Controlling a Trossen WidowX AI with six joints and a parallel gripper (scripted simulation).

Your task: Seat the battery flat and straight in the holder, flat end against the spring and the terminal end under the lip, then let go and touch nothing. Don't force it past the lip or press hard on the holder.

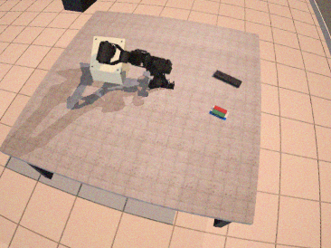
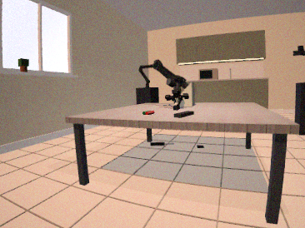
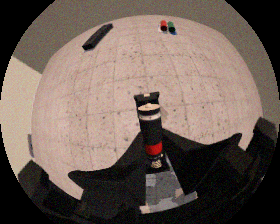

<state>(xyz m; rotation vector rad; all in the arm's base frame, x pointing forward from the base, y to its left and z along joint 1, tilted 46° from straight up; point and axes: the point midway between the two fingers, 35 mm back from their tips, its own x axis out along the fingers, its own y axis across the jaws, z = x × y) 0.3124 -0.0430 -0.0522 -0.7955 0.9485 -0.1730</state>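
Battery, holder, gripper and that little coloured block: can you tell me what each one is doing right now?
Battery: clamped in the gripper, sticking out ahead of it, in the holder.
Gripper: shut on the battery, up off the table.
Holder: lying flat on the table, the battery in it, right at the gripper's fingers.
Coloured block: resting on the table near the flat black bar, untouched.

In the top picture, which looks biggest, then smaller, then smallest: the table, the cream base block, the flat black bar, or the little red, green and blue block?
1. Table
2. Cream base block
3. Flat black bar
4. Red, green and blue block, looking slightly smaller than the bar.
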